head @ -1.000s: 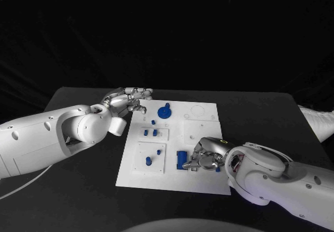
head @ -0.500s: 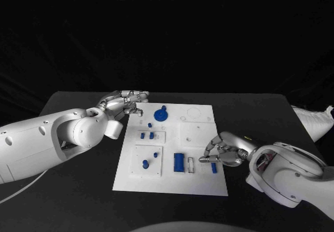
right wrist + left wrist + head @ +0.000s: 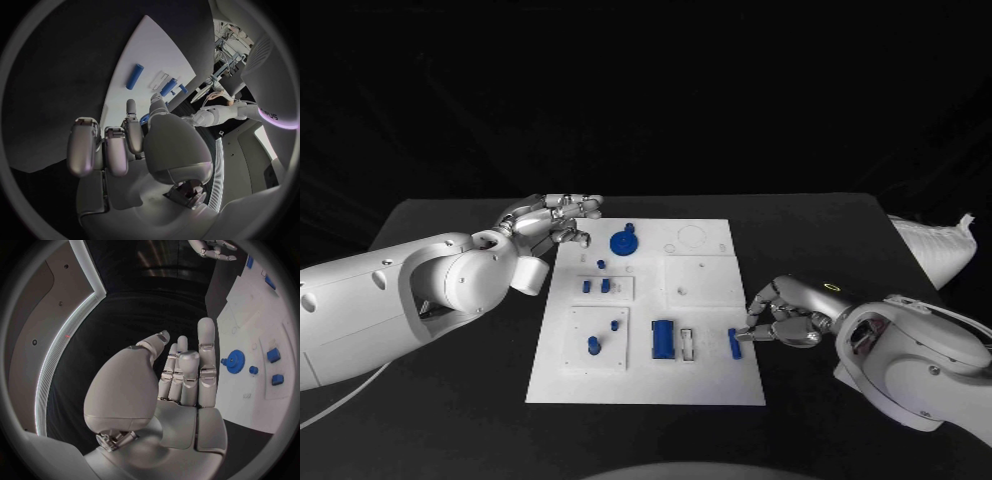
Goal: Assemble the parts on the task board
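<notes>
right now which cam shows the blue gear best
The head view: the blue gear sits whole at the task board's far end. The left wrist view shows it too, bent by the fisheye. I cannot pick it out in the right wrist view.

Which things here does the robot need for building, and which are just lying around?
For the job:
white flat task board
round blue gear part
long blue bar part
slim blue peg part
left hand
right hand

Just there:
black table
white crumpled cloth
</notes>
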